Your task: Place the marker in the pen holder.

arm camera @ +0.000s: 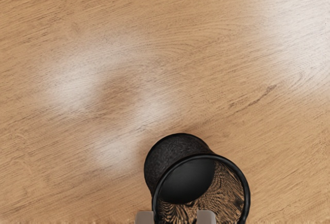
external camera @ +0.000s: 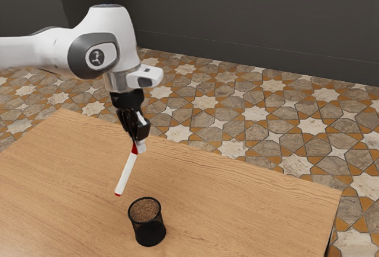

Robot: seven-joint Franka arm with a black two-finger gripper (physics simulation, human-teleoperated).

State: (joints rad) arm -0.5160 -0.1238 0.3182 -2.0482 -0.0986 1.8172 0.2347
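Pinching the marker near its red upper end, the black gripper holds it between both fingers above the wooden table. The marker slants, its white body running down to a red lower end toward the exterior view's left. It is outside the black mesh pen holder, which stands upright on the near part of the table, its mouth facing up. The arm reaches in from the exterior view's left. On the far side, patterned floor tiles meet a dark wall.
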